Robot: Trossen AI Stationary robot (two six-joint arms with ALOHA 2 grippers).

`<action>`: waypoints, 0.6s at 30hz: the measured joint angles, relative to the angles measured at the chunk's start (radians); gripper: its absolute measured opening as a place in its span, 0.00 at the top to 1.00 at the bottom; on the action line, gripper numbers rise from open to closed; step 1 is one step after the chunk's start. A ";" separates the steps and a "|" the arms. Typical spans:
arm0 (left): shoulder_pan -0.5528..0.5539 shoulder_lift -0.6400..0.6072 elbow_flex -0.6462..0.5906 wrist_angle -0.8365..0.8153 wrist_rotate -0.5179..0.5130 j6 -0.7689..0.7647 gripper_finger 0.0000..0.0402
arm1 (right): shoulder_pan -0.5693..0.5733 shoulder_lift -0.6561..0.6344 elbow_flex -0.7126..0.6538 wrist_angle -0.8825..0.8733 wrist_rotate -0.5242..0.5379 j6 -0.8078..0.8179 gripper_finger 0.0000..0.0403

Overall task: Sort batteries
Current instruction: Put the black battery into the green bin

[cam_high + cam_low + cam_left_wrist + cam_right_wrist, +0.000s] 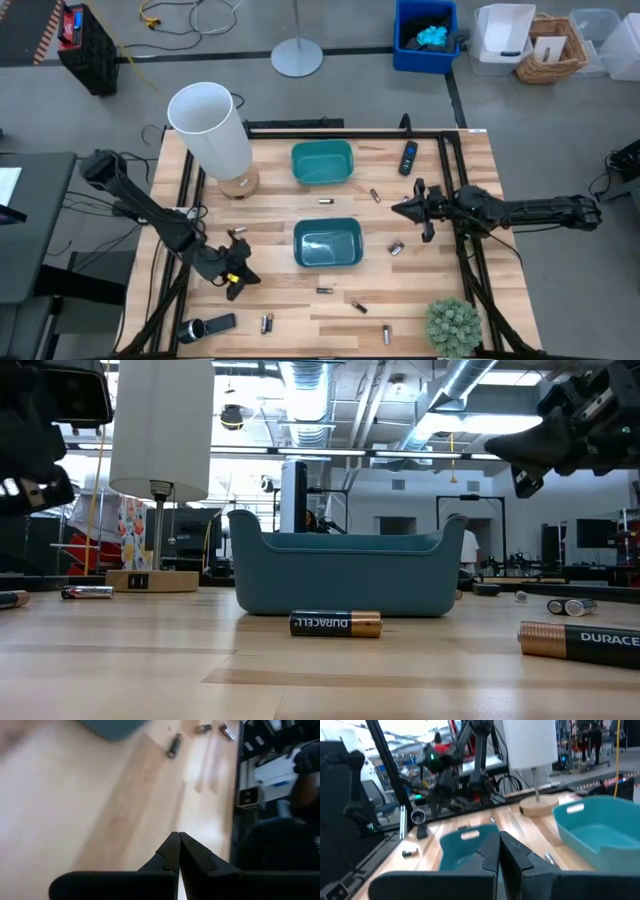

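Several batteries lie loose on the wooden table, among them one [324,291] and another [358,307] near the front, one [396,247] right of the near teal bin [328,243], and one [325,201] between that bin and the far teal bin [322,162]. In the low view a battery [336,624] lies on its side in front of the near bin. My left gripper [238,288] hovers shut over the table's left front, left of the near bin. My right gripper [400,210] hangs shut at the right, above the table and pointing toward the bins.
A white lamp [215,130] stands at the far left on a round wooden base. A black remote [408,157] lies at the far right. A flashlight-like cylinder [192,329] and a small black device [222,322] lie at the front left. A green plant [453,325] sits at the front right.
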State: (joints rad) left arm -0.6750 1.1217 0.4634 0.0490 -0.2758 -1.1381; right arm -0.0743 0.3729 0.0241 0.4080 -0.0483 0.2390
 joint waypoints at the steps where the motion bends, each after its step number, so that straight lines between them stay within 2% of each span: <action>1: 0.000 0.020 0.001 0.030 0.016 -0.029 1.00 | 0.001 0.000 0.001 0.007 0.000 0.000 0.92; 7: 0.041 0.070 0.001 0.185 0.200 -0.067 1.00 | 0.002 0.000 0.001 0.008 0.000 0.024 0.92; 10: 0.041 0.069 0.001 0.256 0.196 -0.089 1.00 | 0.002 0.000 0.001 0.006 0.000 0.023 0.92; 15: 0.040 0.069 0.001 0.332 0.162 -0.211 0.98 | 0.002 0.000 0.001 0.005 0.000 0.024 0.92; 18: 0.041 0.069 0.001 0.386 0.158 -0.187 0.97 | 0.002 0.000 0.002 0.005 0.000 0.024 0.92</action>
State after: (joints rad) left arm -0.6338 1.1912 0.4644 0.4353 -0.1182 -1.3249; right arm -0.0727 0.3729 0.0257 0.4132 -0.0483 0.2626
